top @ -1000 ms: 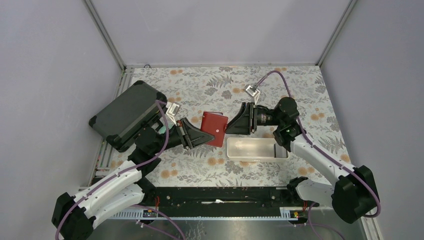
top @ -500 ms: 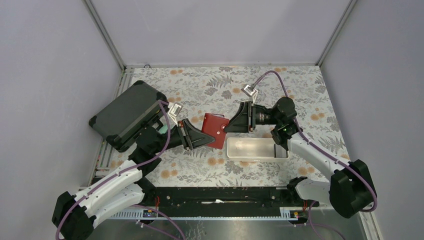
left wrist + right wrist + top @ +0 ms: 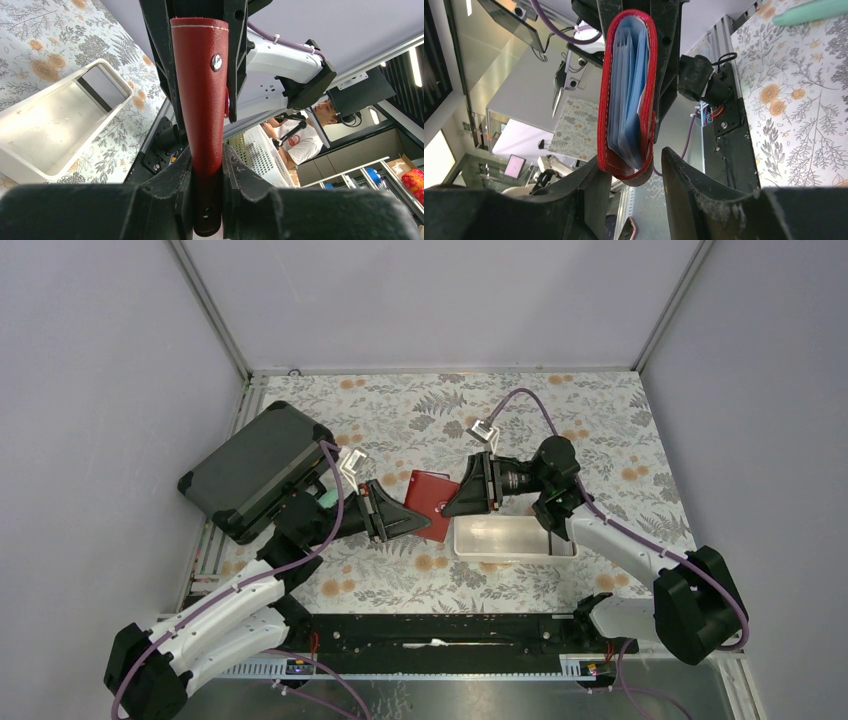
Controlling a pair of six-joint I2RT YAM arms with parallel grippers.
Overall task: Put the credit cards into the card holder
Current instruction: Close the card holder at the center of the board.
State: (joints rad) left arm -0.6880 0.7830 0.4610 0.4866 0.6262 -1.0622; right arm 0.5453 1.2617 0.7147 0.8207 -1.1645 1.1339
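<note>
Above the table point(image 3: 600, 410), clenches card holder point(image 3: 432, 495) in left gripper point(image 3: 207, 165), straddles it unclamped with right gripper point(image 3: 630, 170); likely light, pliable, so pinch flat faces.

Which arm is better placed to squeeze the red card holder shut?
Right: the right gripper stands open astride the card holder, cards already inside, while the left gripper is busy clamping its other end.

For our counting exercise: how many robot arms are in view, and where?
2. The left arm reaches from near left, left fingers clamping the red wallet. The right arm reaches from near right, right fingers straddling it. None seems hidden.
</note>
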